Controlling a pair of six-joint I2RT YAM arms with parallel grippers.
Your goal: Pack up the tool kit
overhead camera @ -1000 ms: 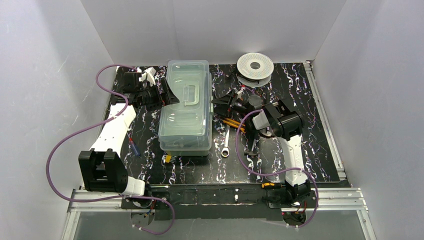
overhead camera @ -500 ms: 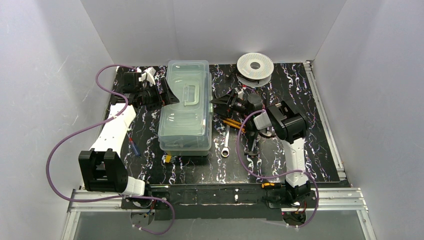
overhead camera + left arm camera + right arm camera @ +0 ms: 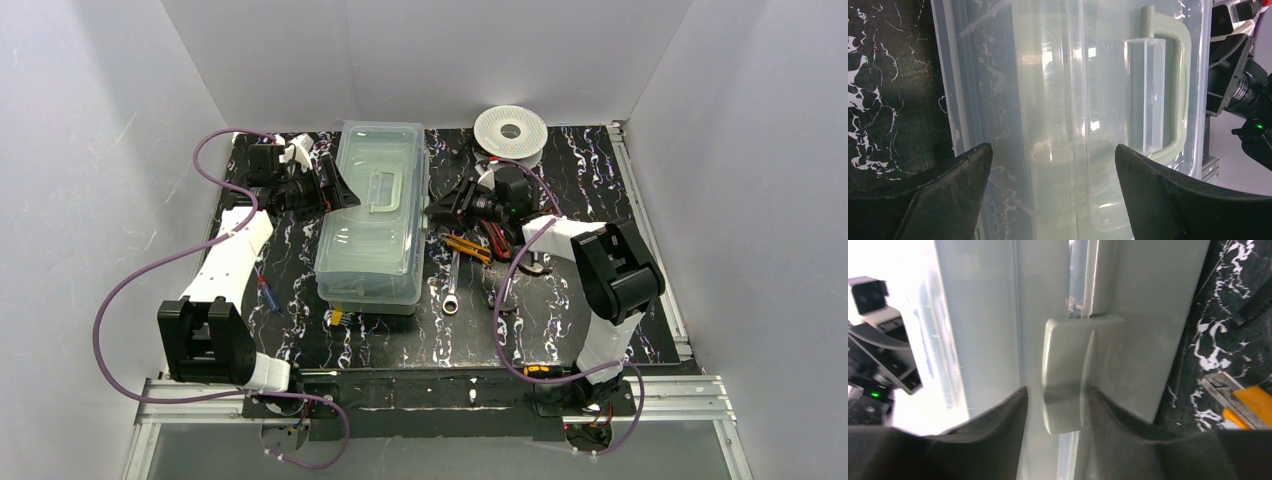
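Note:
The clear plastic tool box [image 3: 370, 225] lies in the middle of the table with its lid down and its pale green handle [image 3: 380, 190] on top. My left gripper [image 3: 335, 185] is open at the box's left side. In the left wrist view its jaws [image 3: 1050, 150] stand wide apart over the lid, near the handle [image 3: 1178, 90]. My right gripper [image 3: 445, 205] is at the box's right side. In the right wrist view its jaws [image 3: 1059, 390] are partly open and straddle the grey latch [image 3: 1068, 375], with the right finger against it.
A silver wrench [image 3: 452, 285], an orange utility knife [image 3: 465, 247], red-handled pliers [image 3: 497, 240] and other tools lie right of the box. A white spool [image 3: 510, 130] sits at the back. A blue screwdriver [image 3: 268, 295] lies left of the box.
My right gripper has tilted and risen slightly at the box's right side, its elbow swinging out to the right. The lid has stayed down on the box. The left arm has stayed put.

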